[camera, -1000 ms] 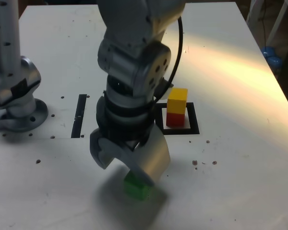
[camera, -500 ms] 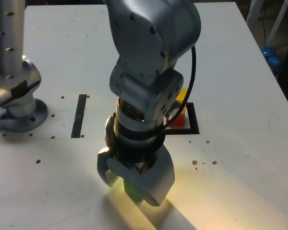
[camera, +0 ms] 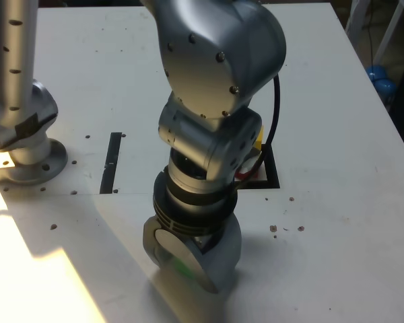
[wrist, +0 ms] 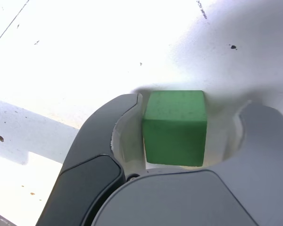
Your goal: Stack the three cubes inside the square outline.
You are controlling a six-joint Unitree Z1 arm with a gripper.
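Exterior view: the arm stands over the near middle of the white bench (camera: 337, 134), its pincer (camera: 188, 259) pointing down close to the near edge, with bare surface open toward the exterior view's right and far side. Only a sliver of the green cube (camera: 183, 268) shows under the pincer's round housing. The square outline (camera: 271, 176) is mostly hidden behind the wrist; a bit of the yellow cube (camera: 258, 136) and a trace of the red cube (camera: 245, 175) show there, the stack itself hard to make out. A thin dark strip (camera: 112, 161) lies near the arm's base (camera: 23, 141) at the exterior view's left. Compared with a second ago, the arm has come lower and now covers the stacked cubes and most of the green one, both plainly seen then.

Wrist view: the green cube (wrist: 175, 127) rests on the bench (wrist: 85, 47) between the two jaws, one of them touching or nearly touching it, a gap at the other. The pincer (wrist: 188, 117) is partly closed around it; whether it grips yet, I cannot tell.
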